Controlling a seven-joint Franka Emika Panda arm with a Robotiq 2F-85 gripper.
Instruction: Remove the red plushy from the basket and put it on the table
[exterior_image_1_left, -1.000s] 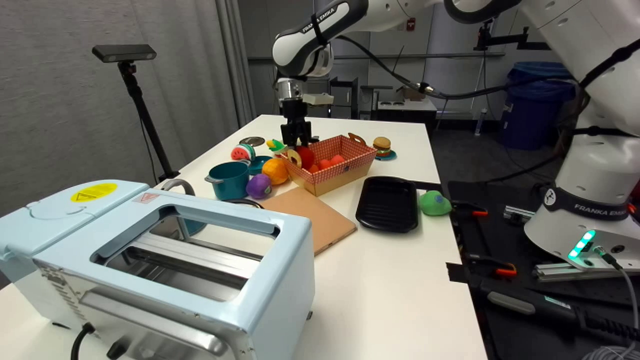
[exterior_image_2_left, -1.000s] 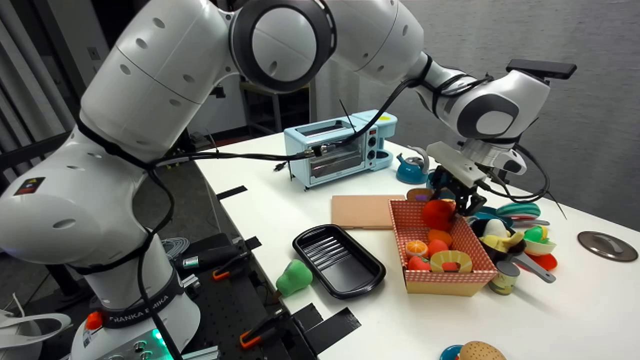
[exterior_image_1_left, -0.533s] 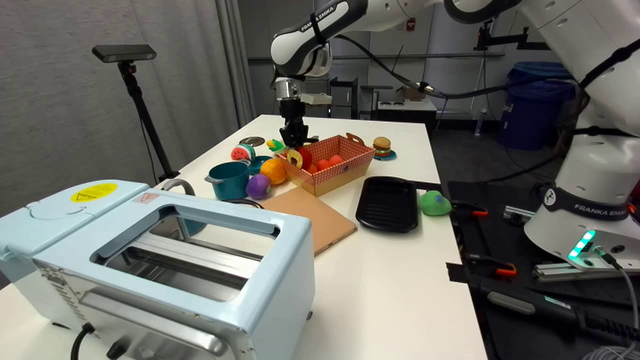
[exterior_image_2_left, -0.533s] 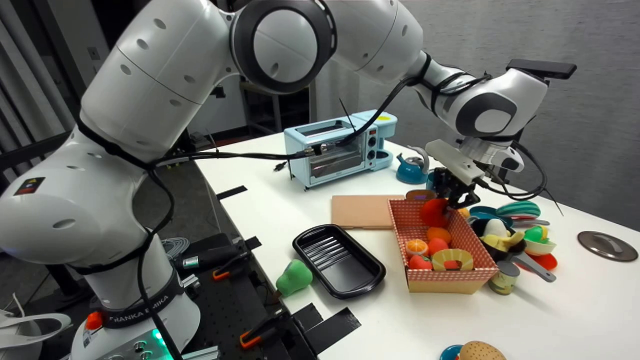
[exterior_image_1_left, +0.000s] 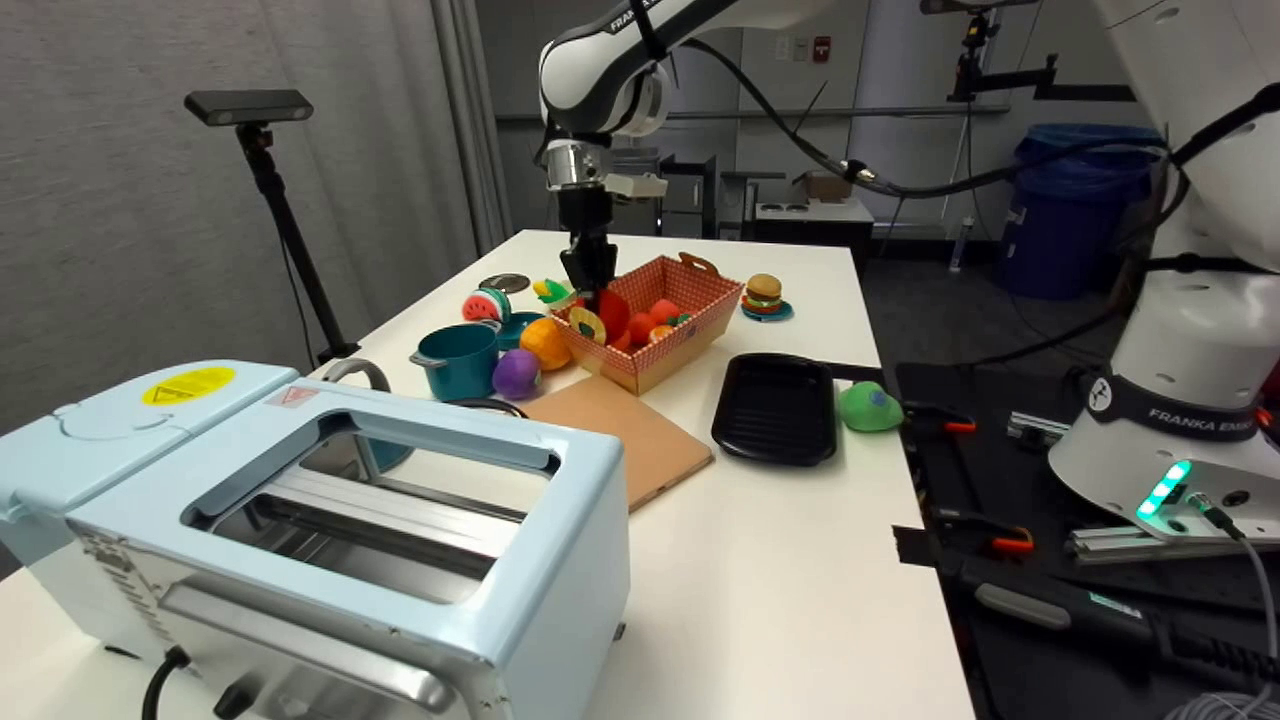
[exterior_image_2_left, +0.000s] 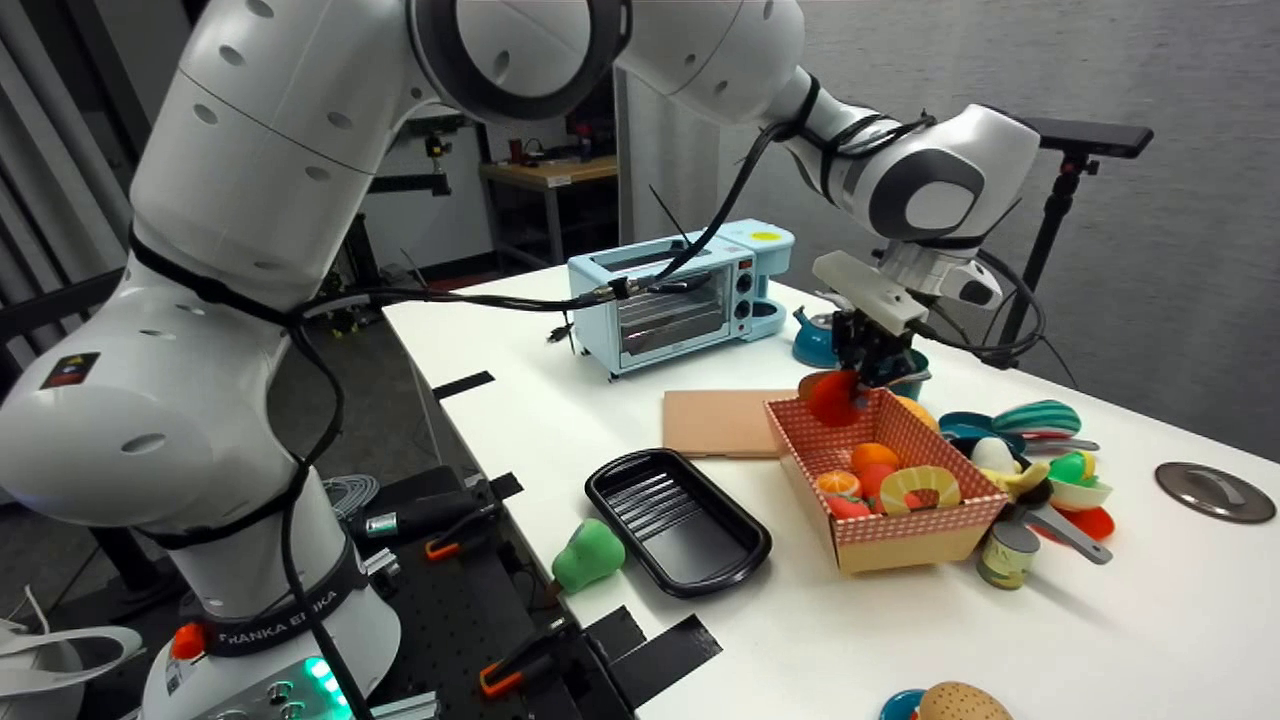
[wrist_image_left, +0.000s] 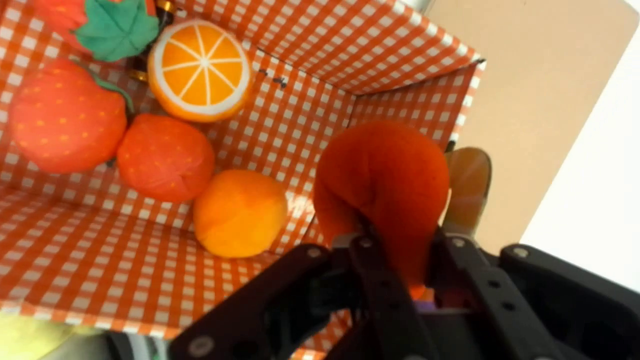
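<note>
My gripper (wrist_image_left: 400, 242) is shut on the red plushy (wrist_image_left: 385, 172), pinching its soft lower part while the rounded body bulges out ahead. In an exterior view the plushy (exterior_image_2_left: 834, 400) is over the far end of the basket (exterior_image_2_left: 915, 545), close to its rim; whether it touches the wall cannot be told. The basket, lined in red and white check, rests on the white table (exterior_image_2_left: 800, 650). A second exterior view has the gripper (exterior_image_1_left: 592, 285) above the basket's end, with the plushy (exterior_image_1_left: 612, 312) partly hidden behind the handle.
Inside the basket lie an orange slice (wrist_image_left: 200, 70), an orange ball (wrist_image_left: 240, 212) and several red fruits. Beside it are a wooden board (exterior_image_2_left: 735, 420), a black tray (exterior_image_2_left: 680, 520), a purple toy (exterior_image_1_left: 517, 373) and a teal pot (exterior_image_1_left: 458, 355). A can (exterior_image_2_left: 1008, 555) stands near its front corner.
The fingers have come together on the red plushy, which has moved toward the basket's handle end. The basket has shifted and turned slightly. The arm has moved toward the toaster oven side.
</note>
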